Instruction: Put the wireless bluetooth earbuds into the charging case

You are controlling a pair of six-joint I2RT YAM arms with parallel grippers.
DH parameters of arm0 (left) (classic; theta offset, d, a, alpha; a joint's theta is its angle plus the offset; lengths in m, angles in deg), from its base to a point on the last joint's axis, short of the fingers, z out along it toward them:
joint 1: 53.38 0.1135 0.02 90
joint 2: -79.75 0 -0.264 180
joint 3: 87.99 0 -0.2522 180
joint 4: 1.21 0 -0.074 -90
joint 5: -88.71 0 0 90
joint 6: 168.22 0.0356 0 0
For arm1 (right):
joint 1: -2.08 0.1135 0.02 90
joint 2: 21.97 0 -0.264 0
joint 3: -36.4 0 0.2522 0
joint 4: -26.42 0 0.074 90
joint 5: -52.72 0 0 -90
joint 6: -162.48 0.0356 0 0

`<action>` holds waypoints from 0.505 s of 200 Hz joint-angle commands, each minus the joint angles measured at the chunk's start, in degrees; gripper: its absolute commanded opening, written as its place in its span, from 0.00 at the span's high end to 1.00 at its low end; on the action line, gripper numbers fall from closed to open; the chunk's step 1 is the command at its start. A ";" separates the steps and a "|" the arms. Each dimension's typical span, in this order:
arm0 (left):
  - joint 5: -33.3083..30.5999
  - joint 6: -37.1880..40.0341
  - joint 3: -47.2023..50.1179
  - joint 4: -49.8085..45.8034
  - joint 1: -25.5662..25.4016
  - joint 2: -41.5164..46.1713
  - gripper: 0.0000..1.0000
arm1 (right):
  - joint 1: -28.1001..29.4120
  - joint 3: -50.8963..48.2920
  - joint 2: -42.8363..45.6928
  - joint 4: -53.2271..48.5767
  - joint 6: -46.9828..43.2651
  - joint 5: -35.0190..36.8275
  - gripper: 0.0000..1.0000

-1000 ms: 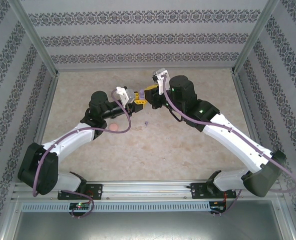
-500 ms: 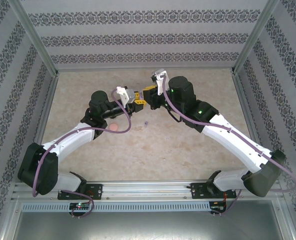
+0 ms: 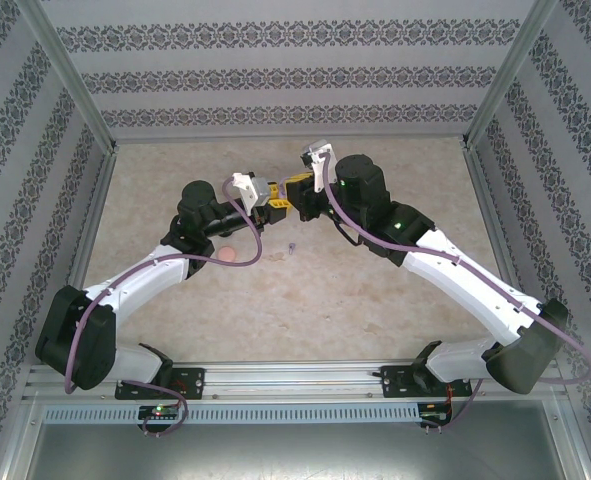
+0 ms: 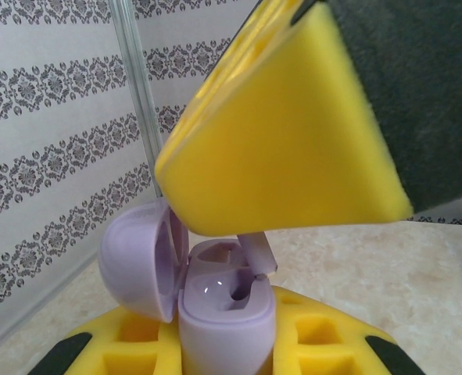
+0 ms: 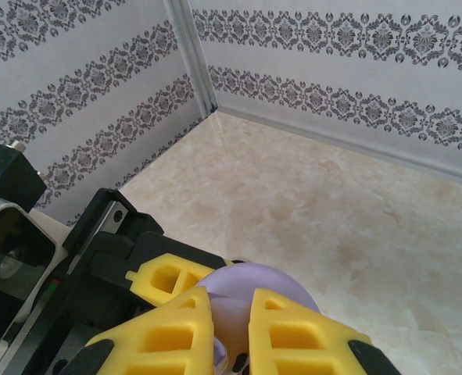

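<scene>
The left tool point(image 4: 231, 345) is closed on the purple charging case point(image 4: 227, 316), pinching its lower body between yellow padded fingers so that it stands upright. The case's lid point(image 4: 137, 262) is swung open to one side, and the inner wells are exposed. From above, the right tool point(image 5: 231, 312) has its fingers drawn nearly together on a purple earbud point(image 4: 256, 255) – in the left wrist view the stem pokes out below one yellow finger and reaches down into a well of the case, its tip at the opening. In the right wrist view the domed lid shows just behind the right tool's fingertips. From the top camera the two tools meet tip to tip above the middle of the beige surface point(image 3: 375, 300). Lower down on it lie a round pink disc point(image 3: 230, 256), partly under the left arm, and a tiny purple earbud, well apart from the case
</scene>
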 commanded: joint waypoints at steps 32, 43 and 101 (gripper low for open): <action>2.63 0.92 -2.24 1.72 -0.92 1.91 1.00 | 0.51 -0.96 -1.12 -0.45 -1.39 2.86 0.87; 2.79 0.93 -2.22 1.66 -1.05 1.97 1.00 | 0.43 -0.95 -1.29 -0.48 -1.52 2.98 0.87; 2.47 1.21 -2.87 0.62 -1.21 2.23 1.00 | 0.99 -0.74 -1.86 -1.64 -5.79 -2.49 0.89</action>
